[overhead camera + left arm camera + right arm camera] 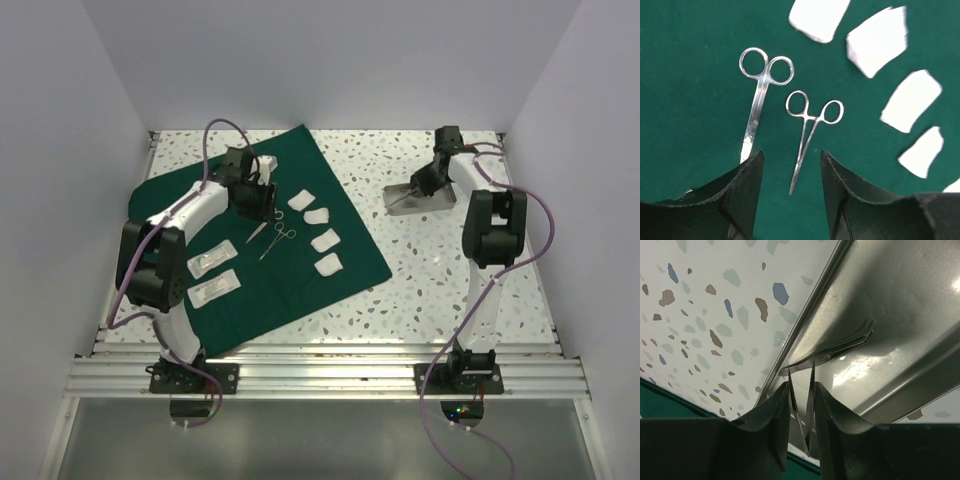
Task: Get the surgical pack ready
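- My left pincer [790, 195] is spread wide, holding nothing, hovering over the green drape [300, 290].
- The drape lies flat on the left half of the speckled table [430, 290], turned at an angle to the table's edges.
- Seen from the left wrist, the scissors [760, 95] and the smaller forceps [810, 130] lie side by side on the drape, not touching, ring handles away from me and tips toward my fingers.
- The forceps' tip sits in the gap between my left fingers [742, 195]; the scissors' tip is just beside the left one.
- Four white gauze pads lie in a loose row to the right of the instruments: [819, 17], [877, 40], [911, 100], [922, 152]. All are apart from each other.
- Two white packets [211, 261], [214, 288] lie on the drape nearer the arm bases, side by side.
- My right pincer [800, 420] is pressed together on thin steel tweezers [811, 385], prongs sticking out past the fingertips.
- The prongs point at the steel tray [900, 305], right at its rim and inner wall; I cannot tell if they touch.
- The tray sits on bare table at the far right, well apart from the drape.
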{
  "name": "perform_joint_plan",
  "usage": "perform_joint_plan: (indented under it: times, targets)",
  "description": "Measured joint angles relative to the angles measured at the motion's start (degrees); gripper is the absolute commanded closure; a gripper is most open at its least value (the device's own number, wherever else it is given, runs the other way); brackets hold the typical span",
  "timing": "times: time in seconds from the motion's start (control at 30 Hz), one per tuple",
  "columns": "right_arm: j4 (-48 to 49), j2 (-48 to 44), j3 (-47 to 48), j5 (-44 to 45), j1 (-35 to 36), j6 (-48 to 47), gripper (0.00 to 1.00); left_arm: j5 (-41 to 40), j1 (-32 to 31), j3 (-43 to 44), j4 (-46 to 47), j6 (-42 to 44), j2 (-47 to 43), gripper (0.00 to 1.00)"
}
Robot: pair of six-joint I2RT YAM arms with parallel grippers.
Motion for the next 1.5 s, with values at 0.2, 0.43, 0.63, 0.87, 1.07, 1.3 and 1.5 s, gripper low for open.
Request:
perform_joint_plan:
  times: [0.2,0.43,0.63,0.87,1.07,1.3,1.5]
  targets:
    - [-3.15,1.36,3.50,1.05,-0.44,-1.88,0.57,-2.80,0.00,0.94,-0.09,1.33,5.05,0.44]
    - [-5.97,1.20,6.01,2.73,-0.44,-7.56,0.51,-5.77,0.00,3.10,0.02,3.04,8.83,0.45]
    - [-7.85,-3.15,3.82,3.19,1.88,-14.23,0.51,-8.28,0.00,3.72,0.11,4.22,11.34,0.50]
    - [-7.85,-12.74,-2.27,2.54,8.04,-18.23,0.51,-9.01,0.00,3.45,0.68,4.37,12.04,0.60]
    - [-7.93,-13.64,-3.30,2.60,10.27,-20.20,0.51,-9.29,0.13,2.64,2.05,5.11,12.17,0.73]
    - [-8.22,-13.64,-3.72,2.71,12.33,-20.87,0.51,-9.49,0.31,0.50,5.29,5.55,11.28,0.89]
    - [-8.63,-13.62,-2.93,2.16,15.32,-21.51,0.51,-8.83,0.33,0.61,5.73,5.66,11.21,1.00]
